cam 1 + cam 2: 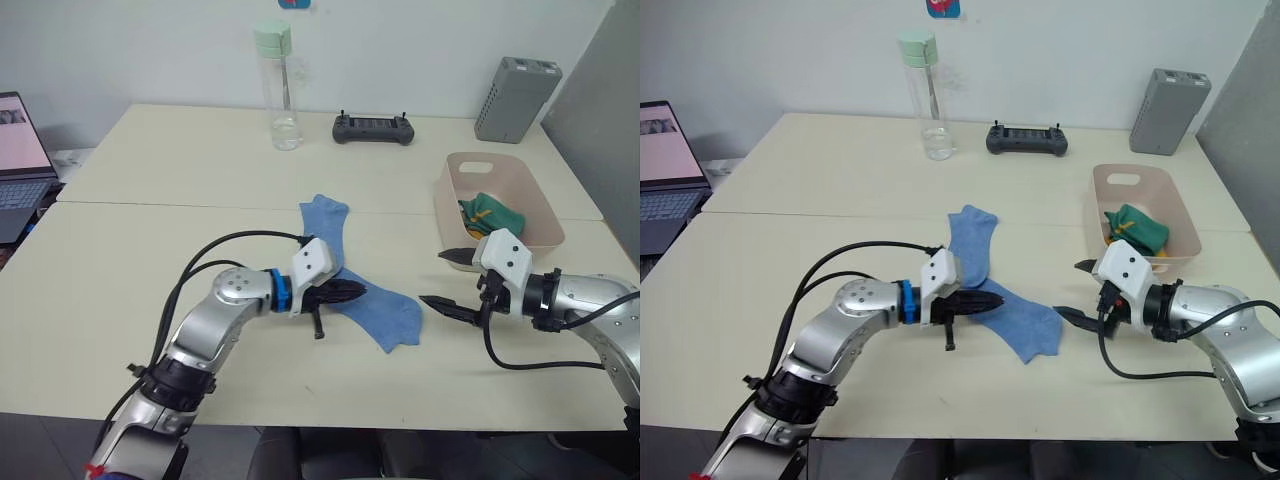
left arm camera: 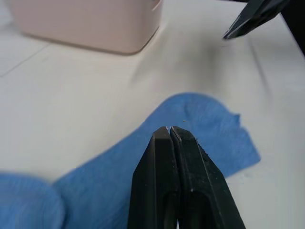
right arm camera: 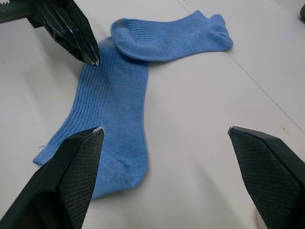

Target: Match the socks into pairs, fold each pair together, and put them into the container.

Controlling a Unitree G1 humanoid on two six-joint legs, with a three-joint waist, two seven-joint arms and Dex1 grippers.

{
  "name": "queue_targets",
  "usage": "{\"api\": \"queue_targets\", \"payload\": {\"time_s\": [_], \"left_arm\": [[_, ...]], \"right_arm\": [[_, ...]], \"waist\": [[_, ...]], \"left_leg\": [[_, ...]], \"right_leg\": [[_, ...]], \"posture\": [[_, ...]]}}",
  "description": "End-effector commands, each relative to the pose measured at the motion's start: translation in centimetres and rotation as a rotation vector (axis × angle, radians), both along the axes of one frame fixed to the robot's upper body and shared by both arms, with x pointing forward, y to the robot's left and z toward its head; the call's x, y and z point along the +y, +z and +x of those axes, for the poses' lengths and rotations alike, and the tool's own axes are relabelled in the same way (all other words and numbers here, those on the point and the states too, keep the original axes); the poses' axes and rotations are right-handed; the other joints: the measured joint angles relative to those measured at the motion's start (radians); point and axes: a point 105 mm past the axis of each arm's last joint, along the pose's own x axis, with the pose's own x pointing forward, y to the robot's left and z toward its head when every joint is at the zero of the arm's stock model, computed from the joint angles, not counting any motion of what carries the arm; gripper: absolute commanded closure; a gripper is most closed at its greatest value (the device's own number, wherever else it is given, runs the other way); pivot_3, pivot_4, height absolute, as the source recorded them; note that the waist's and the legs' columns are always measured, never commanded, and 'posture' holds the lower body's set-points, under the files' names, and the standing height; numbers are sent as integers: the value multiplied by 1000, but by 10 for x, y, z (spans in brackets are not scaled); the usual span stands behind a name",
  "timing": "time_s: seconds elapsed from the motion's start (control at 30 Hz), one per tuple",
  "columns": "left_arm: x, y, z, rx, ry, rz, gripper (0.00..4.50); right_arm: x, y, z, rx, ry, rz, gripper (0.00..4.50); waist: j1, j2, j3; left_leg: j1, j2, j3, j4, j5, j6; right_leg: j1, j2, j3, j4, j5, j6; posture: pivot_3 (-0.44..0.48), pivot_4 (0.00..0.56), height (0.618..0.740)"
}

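Left pincer [image 1: 352, 292] clenched empty over two blue socks [image 1: 385, 311] on the table [image 1: 150, 260]; right pincer [image 1: 447, 279], at 3 o'clock of them, spread wide.

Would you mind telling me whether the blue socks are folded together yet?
Not yet. The two blue socks lie spread flat on the table, overlapping only at one end, forming a V.
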Motion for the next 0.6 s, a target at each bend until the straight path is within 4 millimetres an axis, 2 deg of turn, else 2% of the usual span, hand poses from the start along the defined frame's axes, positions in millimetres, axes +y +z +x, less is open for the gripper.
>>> {"api": "queue_targets", "payload": {"time_s": [0.03,0.1,0.23,0.3,0.4,0.5,0.6], "left_arm": [[28,12,6,-56,125,0,4481],[49,9,10,-49,218,17,4481],[78,5,12,-27,355,12,4481],[86,3,17,-16,416,4,4481],[84,2,26,30,471,-81,4481],[77,0,27,78,464,-132,3866],[74,-6,27,114,464,-123,2921]], "right_arm": [[6,-1,-5,28,-16,91,0],[8,-14,-9,87,-46,119,0],[7,-38,-16,193,-109,98,0],[4,-48,-17,234,-151,67,0],[5,-55,-11,288,-243,126,0],[7,-53,-7,302,-278,155,0],[6,-52,-7,301,-292,147,0]], "waist": [[-1,0,0],[-2,0,0],[-3,0,0],[0,0,0],[1,0,0],[-1,0,0],[-2,0,0]], "left_leg": [[0,0,0,0,0,0],[0,0,0,0,0,0],[0,0,0,0,0,0],[0,0,0,1,0,0],[0,0,0,2,0,0],[0,0,1,4,0,0],[0,0,1,5,0,0]], "right_leg": [[0,0,0,0,0,0],[0,0,0,0,0,0],[0,-1,0,0,0,0],[0,-1,0,0,0,0],[0,-1,0,0,-2,-3],[1,-1,1,0,-1,-3],[1,-1,1,0,0,0]], "posture": [[0,150,740],[0,150,740],[0,150,740],[0,150,740],[0,150,740],[0,150,740],[0,150,740]]}}
